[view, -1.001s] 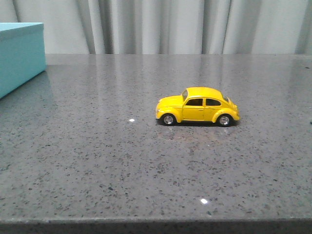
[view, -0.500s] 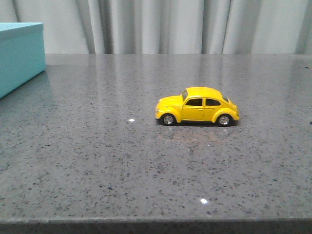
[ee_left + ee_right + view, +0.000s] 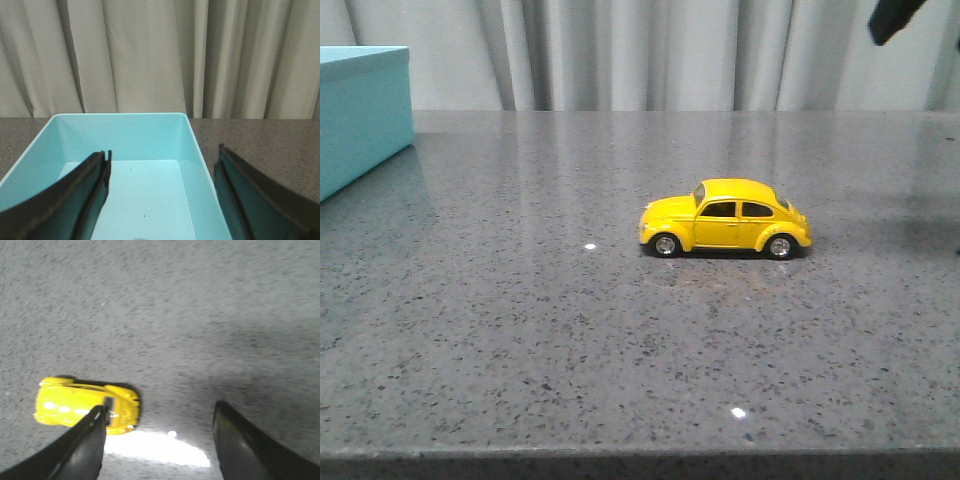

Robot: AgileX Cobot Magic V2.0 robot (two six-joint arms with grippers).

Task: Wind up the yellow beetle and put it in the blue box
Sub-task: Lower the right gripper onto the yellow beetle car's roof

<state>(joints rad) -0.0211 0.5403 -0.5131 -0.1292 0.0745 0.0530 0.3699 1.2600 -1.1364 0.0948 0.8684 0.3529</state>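
Observation:
The yellow beetle (image 3: 725, 218) stands on its wheels at the middle right of the grey speckled table, nose pointing left. In the right wrist view it (image 3: 87, 405) lies below, beside one finger. My right gripper (image 3: 160, 412) is open and empty, high above the table to the beetle's side; a dark bit of it (image 3: 893, 18) shows at the upper right of the front view. The blue box (image 3: 360, 110) stands at the far left, lid off. My left gripper (image 3: 162, 157) is open and empty, hovering over the box's empty inside (image 3: 145, 185).
The grey speckled table (image 3: 570, 330) stretches from the front edge back to a pale pleated curtain (image 3: 670, 50). Bright lamp reflections show on the tabletop. No other objects lie on it.
A dark part of my right gripper has come into the front view at the upper right. The beetle and the box have not moved.

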